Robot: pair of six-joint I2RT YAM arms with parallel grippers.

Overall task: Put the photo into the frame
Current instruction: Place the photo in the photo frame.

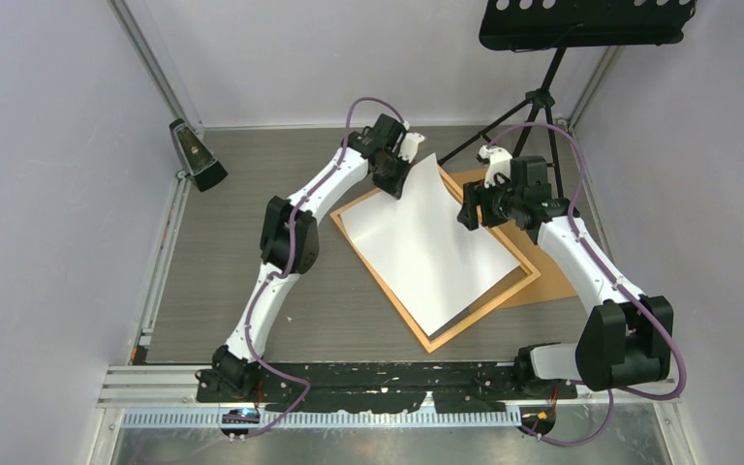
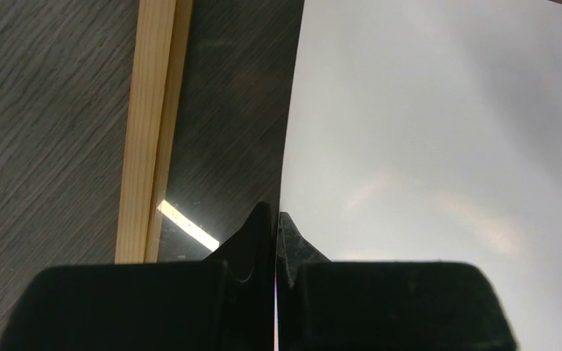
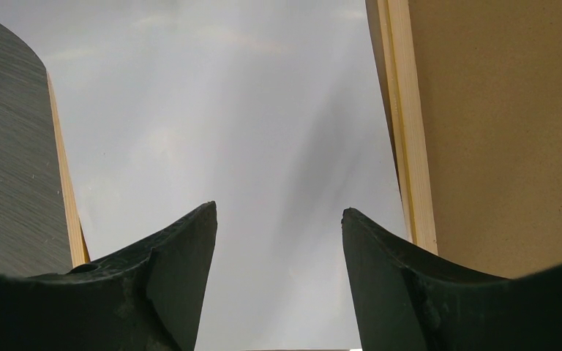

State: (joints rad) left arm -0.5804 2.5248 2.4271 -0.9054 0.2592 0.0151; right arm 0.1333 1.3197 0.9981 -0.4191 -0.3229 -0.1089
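Note:
The photo (image 1: 426,242) shows its plain white back and lies tilted over the orange wooden frame (image 1: 426,341) in the middle of the table. Its far corner is lifted off the frame. My left gripper (image 1: 399,172) is shut on that raised far edge; in the left wrist view the closed fingertips (image 2: 276,219) pinch the sheet's edge, with the photo (image 2: 439,131) to the right and a frame rail (image 2: 150,131) to the left. My right gripper (image 1: 473,208) stands open above the photo's right side, its spread fingers (image 3: 190,248) holding nothing over the photo (image 3: 227,124) beside a frame rail (image 3: 410,131).
A brown backing board (image 1: 552,281) lies under the frame's right side, seen also as board (image 3: 505,131). A black metronome-like object (image 1: 197,155) stands at the back left. A tripod stand (image 1: 538,102) rises at the back right. Walls enclose the table on three sides.

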